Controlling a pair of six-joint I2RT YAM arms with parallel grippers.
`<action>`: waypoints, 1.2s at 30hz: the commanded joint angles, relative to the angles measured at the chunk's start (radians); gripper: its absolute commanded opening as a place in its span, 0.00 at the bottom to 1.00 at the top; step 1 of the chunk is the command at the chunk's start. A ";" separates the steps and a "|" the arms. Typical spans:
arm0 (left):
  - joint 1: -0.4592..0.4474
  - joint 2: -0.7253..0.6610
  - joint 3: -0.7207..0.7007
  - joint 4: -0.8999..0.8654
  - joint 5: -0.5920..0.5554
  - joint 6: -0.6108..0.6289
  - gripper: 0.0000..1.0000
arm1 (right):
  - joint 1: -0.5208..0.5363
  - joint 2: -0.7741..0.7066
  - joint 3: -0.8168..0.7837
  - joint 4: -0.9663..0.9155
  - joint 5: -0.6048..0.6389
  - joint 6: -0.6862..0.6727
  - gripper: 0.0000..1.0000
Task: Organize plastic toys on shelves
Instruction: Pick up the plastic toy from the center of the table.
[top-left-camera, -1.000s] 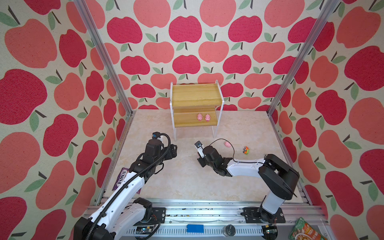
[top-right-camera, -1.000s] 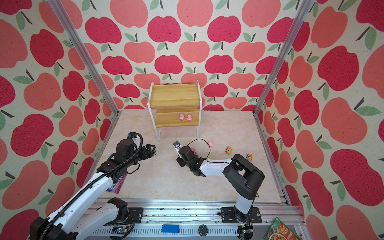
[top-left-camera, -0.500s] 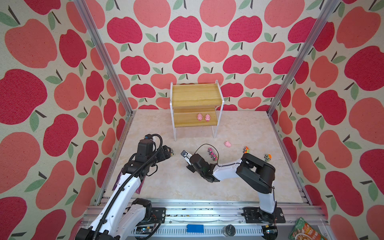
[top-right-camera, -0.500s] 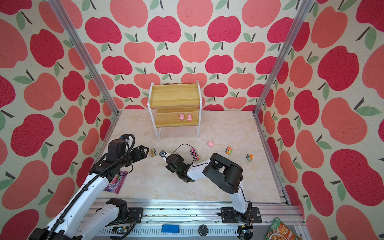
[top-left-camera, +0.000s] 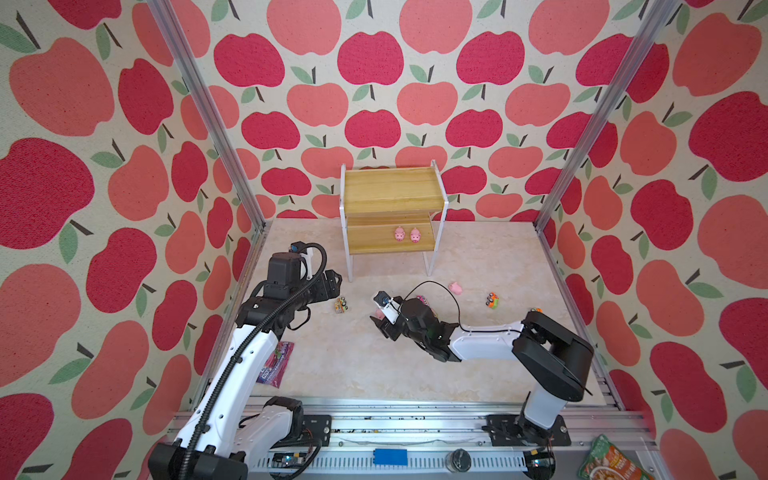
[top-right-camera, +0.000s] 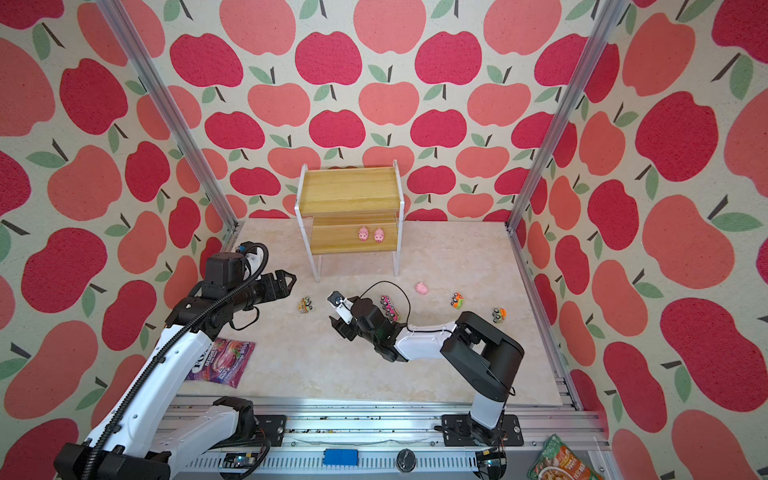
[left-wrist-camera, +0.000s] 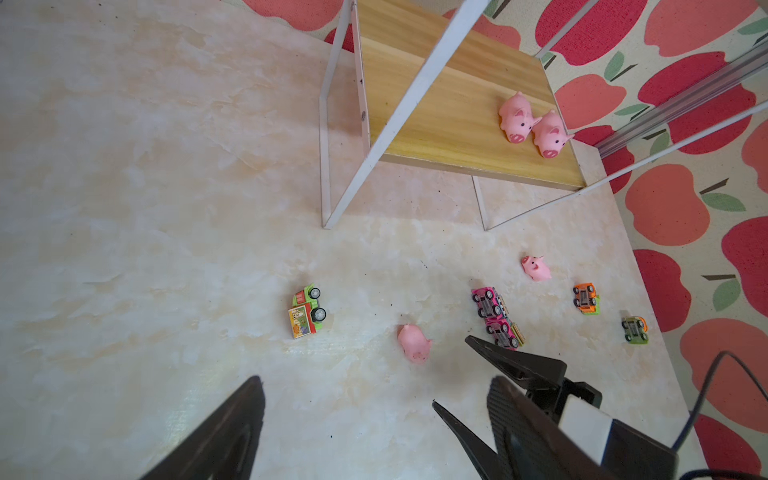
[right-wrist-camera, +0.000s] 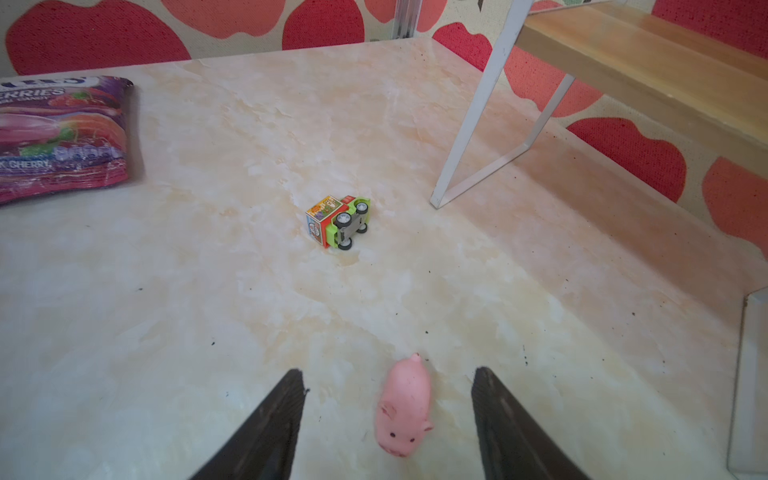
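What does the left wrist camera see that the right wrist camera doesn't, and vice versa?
Only the left wrist view shows a pair of pigs on the lower board of the rack, a third pig on the table, a pink truck and an orange truck. Only the right wrist view shows the purple snack packet. Both show the yellow-green truck tipped on its side, a loose pig by the open right gripper, and the rack's legs.

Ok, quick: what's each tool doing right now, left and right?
Left tool: open, holding nothing.
Right tool: open near the small pink plastic pig, not gripping it.
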 joint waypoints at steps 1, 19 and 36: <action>0.004 0.008 0.011 -0.015 0.079 0.094 0.87 | -0.045 -0.011 -0.039 0.018 -0.152 0.045 0.70; 0.000 -0.013 -0.103 0.071 0.112 0.135 0.86 | -0.069 0.159 -0.090 0.279 -0.046 0.140 0.75; 0.000 -0.047 -0.116 0.079 0.113 0.134 0.86 | -0.063 0.269 -0.012 0.296 0.008 0.166 0.70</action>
